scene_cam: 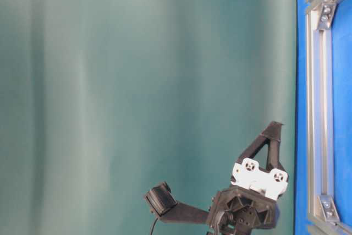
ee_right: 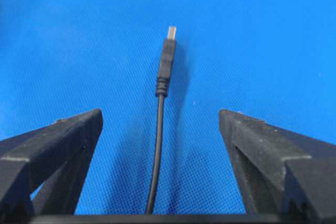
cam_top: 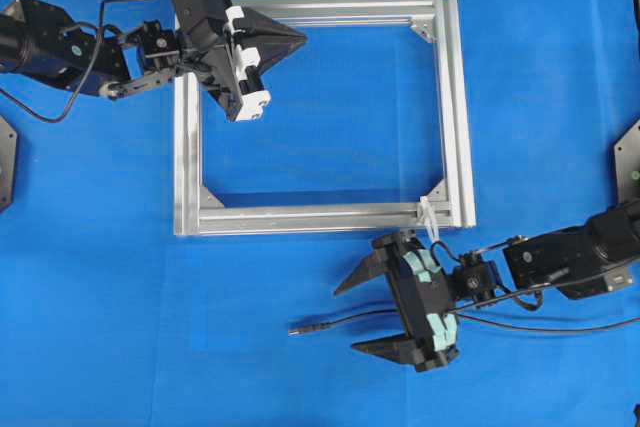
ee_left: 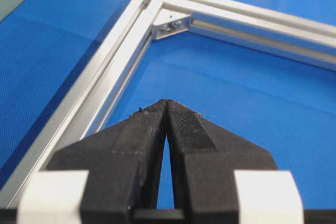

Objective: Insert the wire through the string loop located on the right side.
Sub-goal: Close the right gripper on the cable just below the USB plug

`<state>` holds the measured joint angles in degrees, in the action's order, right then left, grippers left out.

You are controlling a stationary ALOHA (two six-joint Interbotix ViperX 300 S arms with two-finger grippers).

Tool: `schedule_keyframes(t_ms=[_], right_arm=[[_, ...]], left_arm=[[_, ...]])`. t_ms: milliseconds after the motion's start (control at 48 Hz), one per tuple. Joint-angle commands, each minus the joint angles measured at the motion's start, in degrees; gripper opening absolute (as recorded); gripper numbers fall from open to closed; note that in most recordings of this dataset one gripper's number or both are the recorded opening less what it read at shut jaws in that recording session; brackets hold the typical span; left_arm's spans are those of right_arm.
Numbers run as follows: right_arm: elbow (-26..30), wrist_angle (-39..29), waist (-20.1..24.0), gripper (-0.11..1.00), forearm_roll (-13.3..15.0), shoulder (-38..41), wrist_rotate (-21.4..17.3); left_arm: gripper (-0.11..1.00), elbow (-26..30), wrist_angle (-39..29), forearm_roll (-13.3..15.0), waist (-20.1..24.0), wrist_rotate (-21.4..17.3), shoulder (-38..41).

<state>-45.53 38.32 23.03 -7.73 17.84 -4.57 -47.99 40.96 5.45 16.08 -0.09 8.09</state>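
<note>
A: Straddling the wire (cam_top: 400, 317), the right gripper (cam_top: 366, 314) hangs over the blue cloth (cam_top: 100, 327) at the near right of the overhead view, jaws spread wide and nothing between them but the cable lying on the cloth.

B: And which way does the plug point?

A: Away from the hand, to the left in the overhead view. The wire's long axis runs left-right there, and the wrist view shows it lying straight up the middle of the gap between the two fingers (ee_right: 58, 145), with the silvery tip of the wire (ee_right: 171, 31) out beyond them.

B: So the grip axis crosses the cable?

A: It appears to. A close from this pose would likely pinch the thin cable just behind the plug, though how far the jaws stand above it cannot be told.

B: Where is the string loop?

A: The string loop (cam_top: 430, 217) hangs at the near right corner of the aluminium frame (cam_top: 185, 147), just beyond the right gripper on its far side. The plug now points past it rather than toward it, so the wire would probably need turning before threading.

B: The other arm?

A: The left gripper (cam_top: 300, 39) sits over the frame's far left corner, jaws pressed together on nothing, well apart from both wire and loop. The right arm is plainly the nearer one.
</note>
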Motion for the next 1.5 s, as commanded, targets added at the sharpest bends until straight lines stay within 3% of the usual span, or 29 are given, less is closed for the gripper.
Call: schedule_keyframes(t_ms=[0, 1022, 1126, 1230, 1335, 1397, 1481], right_arm=[[0.97, 0.26, 0.26, 0.88, -0.26, -0.62, -0.09], [1.14, -0.7, 0.26, 0.78, -0.62, -0.53, -0.09], [1.23, -0.7, 0.18, 0.64, -0.53, -0.53, 0.18], [1.14, -0.7, 0.18, 0.31, -0.53, -0.53, 0.26], [1.14, -0.7, 0.26, 0.08, -0.53, -0.53, 0.26], [1.14, -0.7, 0.26, -0.01, -0.53, -0.53, 0.26], [1.14, -0.7, 0.26, -0.03, -0.53, -0.53, 0.18]], left_arm=[[0.0, 0.18, 0.26, -0.26, 0.18, -0.09, -1.76], [0.0, 0.09, 0.18, -0.26, 0.18, -0.09, -1.76], [0.0, 0.09, 0.18, -0.18, 0.18, -0.09, -1.76], [0.0, 0.09, 0.18, -0.26, 0.18, 0.0, -1.76], [0.0, 0.18, 0.18, -0.26, 0.18, 0.0, -1.76], [0.0, 0.09, 0.18, -0.26, 0.18, 0.0, -1.76], [0.0, 0.09, 0.09, -0.18, 0.18, 0.0, -1.76]])
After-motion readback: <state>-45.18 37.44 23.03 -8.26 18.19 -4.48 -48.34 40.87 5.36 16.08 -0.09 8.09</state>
